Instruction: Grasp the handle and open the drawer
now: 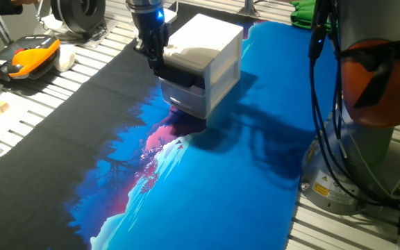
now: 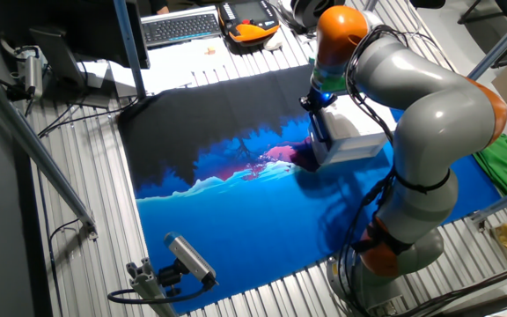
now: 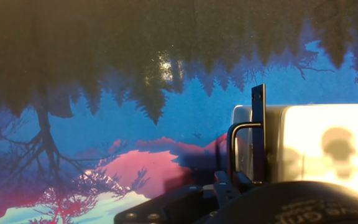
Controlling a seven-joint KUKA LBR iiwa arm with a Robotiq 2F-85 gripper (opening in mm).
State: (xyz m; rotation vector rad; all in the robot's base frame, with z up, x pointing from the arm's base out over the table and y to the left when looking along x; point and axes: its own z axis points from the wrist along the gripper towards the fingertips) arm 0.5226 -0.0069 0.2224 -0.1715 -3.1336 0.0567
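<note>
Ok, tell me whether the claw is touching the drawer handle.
Cannot tell. One fixed view shows the claw overlapping the handle at its end, contact hidden; in the hand view the bar runs behind the claw's dark body.

This is a robotics lab, no doubt about it. The table (image 1: 68, 83) is a slatted aluminium bench, and spread across it is a printed mat (image 1: 207, 187) in blue and black with a forest scene. A big grey and orange robot arm (image 2: 429, 123) stands bolted at one edge, black cables (image 1: 321, 104) hanging down its base. Over at the far side there's a computer keyboard (image 2: 179, 26) and an orange and black handheld control pad (image 1: 23, 57). On the near edge a small camera (image 2: 187, 257) sits clamped to the bench, aimed across the mat. Metal frame struts (image 2: 25, 150) run around the whole setup.
</note>
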